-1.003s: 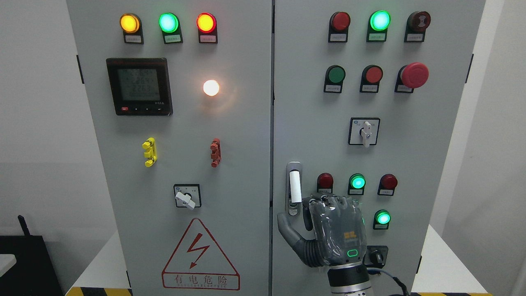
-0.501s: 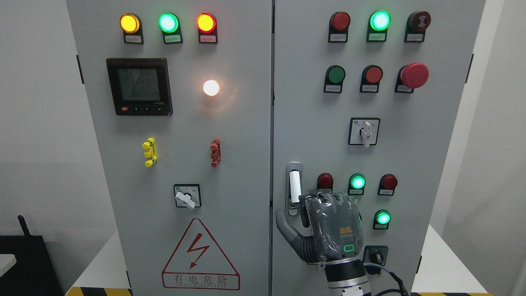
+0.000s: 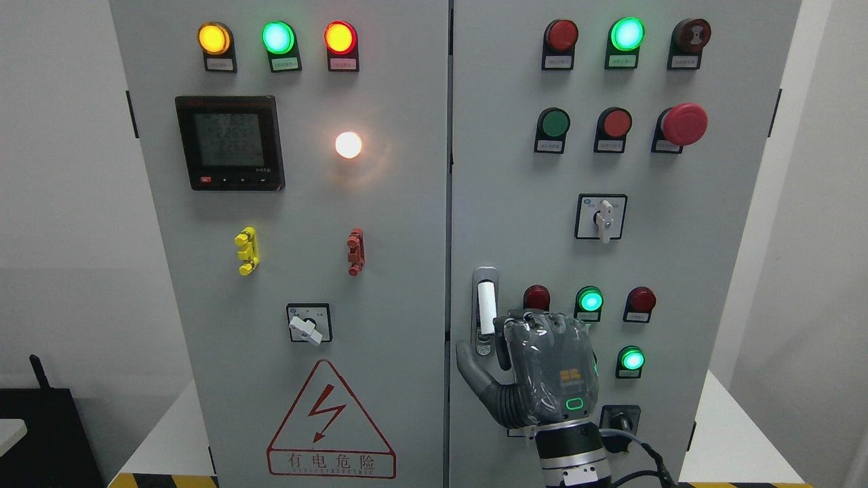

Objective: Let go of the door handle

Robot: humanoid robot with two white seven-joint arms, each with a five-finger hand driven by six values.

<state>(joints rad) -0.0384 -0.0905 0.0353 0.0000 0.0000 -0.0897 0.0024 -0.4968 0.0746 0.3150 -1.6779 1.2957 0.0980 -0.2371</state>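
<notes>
Right hand (image 3: 536,369) low centre-right, back to camera, fingers curled beside door handle (image 3: 485,308); whether they grip it can't be told. Green lamp (image 3: 590,299), red lamp (image 3: 536,296) just above the knuckles

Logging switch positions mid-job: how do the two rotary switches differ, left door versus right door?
The left switch sits low on the left door, its white knob tilted toward the lower right. The right switch sits higher, on the right door, its knob pointing straight down. Both have white knobs on black-framed square plates.
</notes>
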